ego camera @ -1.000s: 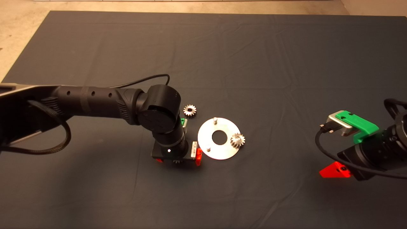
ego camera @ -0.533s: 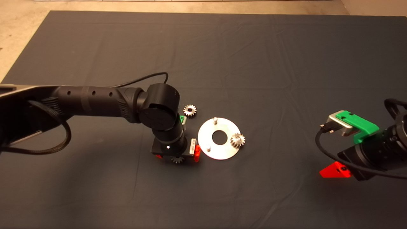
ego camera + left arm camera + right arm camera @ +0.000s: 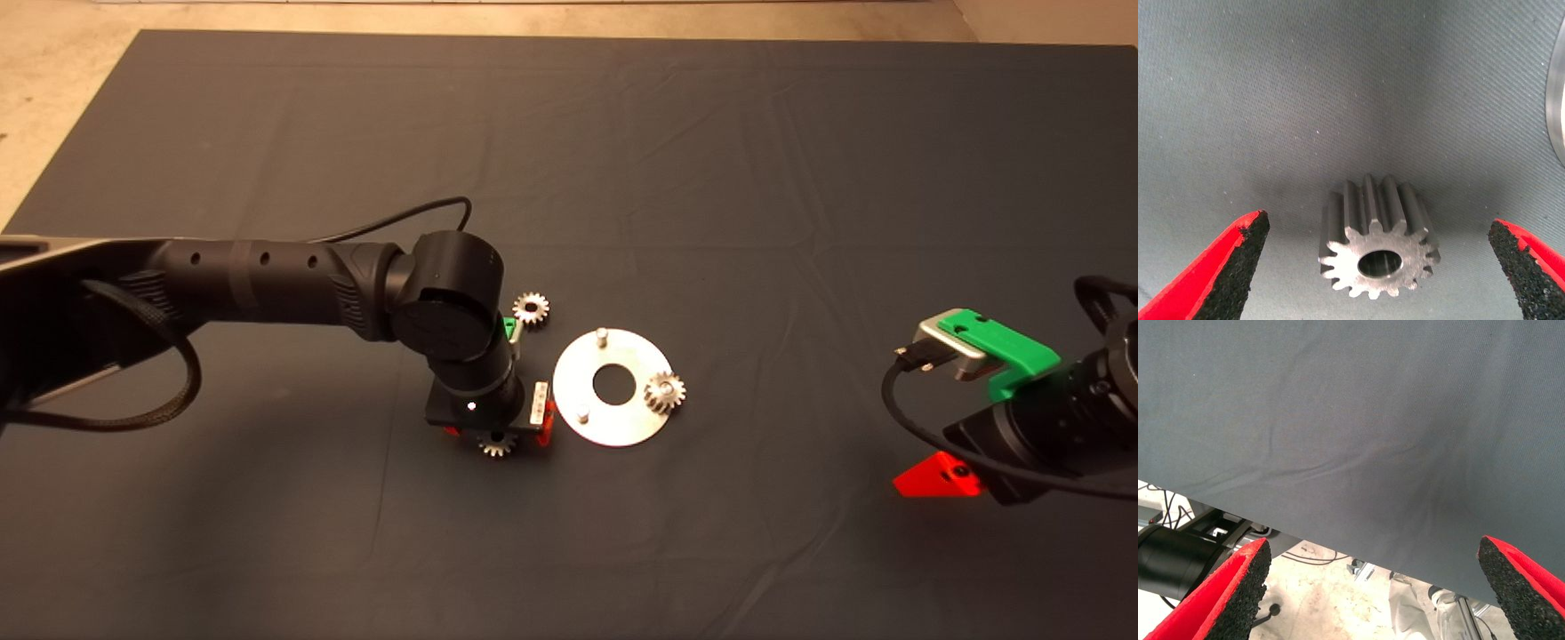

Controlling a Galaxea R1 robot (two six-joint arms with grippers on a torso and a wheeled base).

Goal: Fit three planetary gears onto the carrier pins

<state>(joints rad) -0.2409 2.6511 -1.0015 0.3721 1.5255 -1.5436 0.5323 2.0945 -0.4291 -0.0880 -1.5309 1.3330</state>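
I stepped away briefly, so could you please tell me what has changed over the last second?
The left gripper, open, shifted slightly toward the back of the table, uncovering more of the small silver spur gear lying between its fingers. The other two gears, the disc and the parked right gripper stayed put.

My left arm (image 3: pixel 267 280) is a black tube with small round holes, a ribbed joint cover and a thin black cable looping off it. My right gripper (image 3: pixel 1371 587) has red fingers with rough black pads, under a green bracket (image 3: pixel 1000 347) with a silver plug.
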